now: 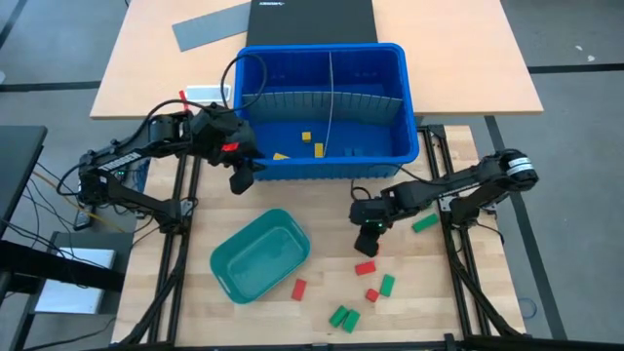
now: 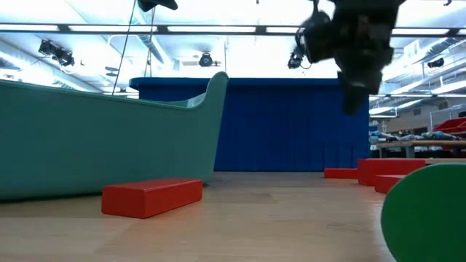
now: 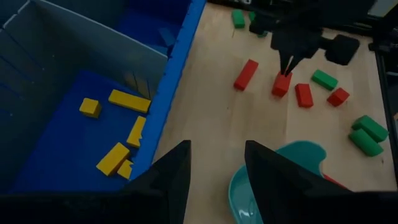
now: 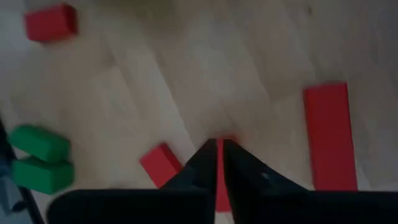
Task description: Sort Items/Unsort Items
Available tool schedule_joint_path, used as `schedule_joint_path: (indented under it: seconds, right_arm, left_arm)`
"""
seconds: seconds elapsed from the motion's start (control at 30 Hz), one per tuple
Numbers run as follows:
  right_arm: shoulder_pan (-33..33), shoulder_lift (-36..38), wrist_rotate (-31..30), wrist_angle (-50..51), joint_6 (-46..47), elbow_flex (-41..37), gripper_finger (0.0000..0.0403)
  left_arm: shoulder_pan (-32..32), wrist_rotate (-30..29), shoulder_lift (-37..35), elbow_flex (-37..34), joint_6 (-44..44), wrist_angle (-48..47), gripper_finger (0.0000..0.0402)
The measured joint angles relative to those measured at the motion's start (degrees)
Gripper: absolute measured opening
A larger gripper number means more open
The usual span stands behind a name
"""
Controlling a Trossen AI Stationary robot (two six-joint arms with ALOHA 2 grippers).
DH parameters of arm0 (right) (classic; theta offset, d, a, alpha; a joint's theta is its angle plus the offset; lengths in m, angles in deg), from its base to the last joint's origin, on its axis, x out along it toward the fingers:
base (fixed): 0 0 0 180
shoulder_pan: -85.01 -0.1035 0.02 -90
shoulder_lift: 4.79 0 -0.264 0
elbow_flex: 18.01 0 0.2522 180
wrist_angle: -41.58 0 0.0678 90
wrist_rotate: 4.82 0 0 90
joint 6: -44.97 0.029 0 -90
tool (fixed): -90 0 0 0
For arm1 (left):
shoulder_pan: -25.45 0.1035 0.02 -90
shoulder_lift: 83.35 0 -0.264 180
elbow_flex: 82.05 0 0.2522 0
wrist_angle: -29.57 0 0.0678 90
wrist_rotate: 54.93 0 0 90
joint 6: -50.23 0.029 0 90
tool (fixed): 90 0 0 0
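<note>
Wooden desk (image 1: 244,331) has red and green blocks scattered by the teal plastic tray (image 1: 260,255). Right end effector (image 4: 219,163) pinches a small red block (image 3: 281,84) on edge; thin grip, so it might slip or twist. Left end effector (image 3: 214,165) hangs spread beside the blue divided plastic bin (image 1: 405,107).

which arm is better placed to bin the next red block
Right. The right gripper is already above a red block out on the wooden table, among the loose reds and greens. The left gripper hangs open by the blue bin's front wall, holding nothing.
</note>
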Motion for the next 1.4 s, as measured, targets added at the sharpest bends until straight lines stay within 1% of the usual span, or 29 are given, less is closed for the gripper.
schedule_joint_path:
  seconds: [0.07,0.13,0.27,0.37,0.47,0.53,0.7,0.83,0.97,1.17,1.3,1.4]
  right_arm:
    - [0.8,-0.6,1.4,0.3,-1.1,-1.4,0.0056]
    - [1.3,-0.8,1.0,0.6,-1.9,-2.7,0.0085]
    - [2.7,-0.7,-3.3,2.5,-4.0,-3.8,0.0148]
    - [4.3,-0.7,-5.2,2.7,-8.0,-3.9,0.0187]
    - [6.5,-0.7,-5.4,0.5,-12.2,-5.5,0.0213]
    - [8.2,-0.7,-4.3,-1.0,-13.0,-7.6,0.0222]
    - [10.3,-0.7,-2.1,-2.7,-14.0,-11.3,0.0225]
    - [10.3,-0.7,-1.6,-5.8,-15.5,-13.5,0.0218]
    - [10.3,-0.7,-1.1,-9.1,-15.5,-15.7,0.0207]
    - [10.3,-0.7,-3.3,-10.2,-15.1,-16.2,0.0174]
    - [10.4,-0.7,-3.3,-10.9,-14.7,-16.2,0.0144]
    - [10.4,-0.7,-3.3,-12.0,-15.8,-16.2,0.0134]
  left_arm:
    - [0.0,-0.4,0.0,0.0,0.0,0.4,0.0158]
    - [0.0,-1.4,0.0,0.0,0.1,1.0,0.0158]
    - [0.0,-2.9,0.0,0.0,-0.1,3.1,0.0158]
    - [0.0,-3.2,0.0,0.0,-0.2,4.7,0.0158]
    - [0.0,-3.2,0.0,0.0,-0.5,6.1,0.0158]
    - [0.0,-3.6,0.0,0.0,-1.4,6.0,0.0158]
    - [0.0,-6.1,0.0,0.0,-3.6,5.7,0.0158]
    - [0.0,-6.2,0.0,0.0,-4.4,5.7,0.0158]
    - [0.0,-7.7,0.0,0.0,-4.4,5.7,0.0158]
    - [0.0,-8.0,0.0,0.0,-2.0,5.6,0.0158]
    - [0.0,-8.0,0.0,0.0,-0.6,5.6,0.0158]
    - [0.0,-8.0,0.0,0.0,0.0,5.6,0.0158]
